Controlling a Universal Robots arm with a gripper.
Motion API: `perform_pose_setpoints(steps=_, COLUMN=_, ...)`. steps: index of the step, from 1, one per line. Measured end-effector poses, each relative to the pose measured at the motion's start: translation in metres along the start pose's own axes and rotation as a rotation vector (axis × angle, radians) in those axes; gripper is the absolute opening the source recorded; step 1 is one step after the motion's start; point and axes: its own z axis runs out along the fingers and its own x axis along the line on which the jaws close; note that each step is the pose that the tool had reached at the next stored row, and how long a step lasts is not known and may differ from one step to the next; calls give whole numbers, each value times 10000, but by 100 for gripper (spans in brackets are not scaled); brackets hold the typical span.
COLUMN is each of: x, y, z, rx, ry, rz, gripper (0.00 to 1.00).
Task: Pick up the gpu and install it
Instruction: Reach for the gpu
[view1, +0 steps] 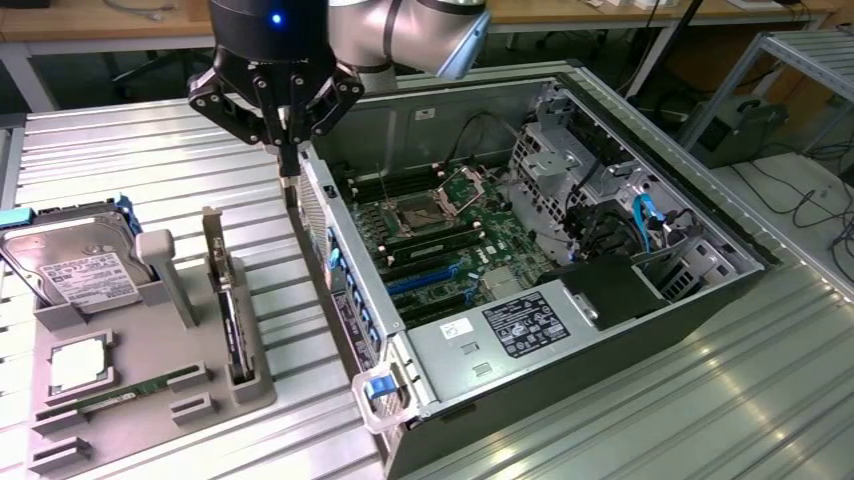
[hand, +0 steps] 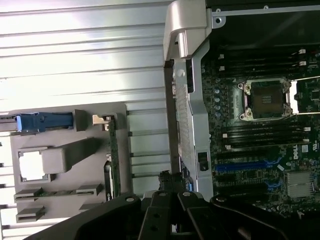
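Since it was stood on edge in a holder (view1: 147, 345) beside the computer case (view1: 667, 340), the gpu (view1: 230, 310) was exposed for gripping; the gripper (view1: 284, 160), closed and empty, was poised above the case's wall.

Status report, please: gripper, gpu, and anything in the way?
Gripper shut, holding nothing, beside computer case wall. Gpu upright in gray holder, untouched. Nothing over the gpu.

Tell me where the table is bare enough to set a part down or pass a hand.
Bare table shows past the hard drive, toward the shut gripper, and widely at the exterior view's lower right, outside the computer case. Crowded: the parts tray, and the thin strip between the upright gpu and the case.
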Motion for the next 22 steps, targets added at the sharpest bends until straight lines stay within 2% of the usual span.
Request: perform_pose_setpoints(steps=22, x=338, y=-130, z=-14, rx=0, ry=0, rz=0, gripper=11)
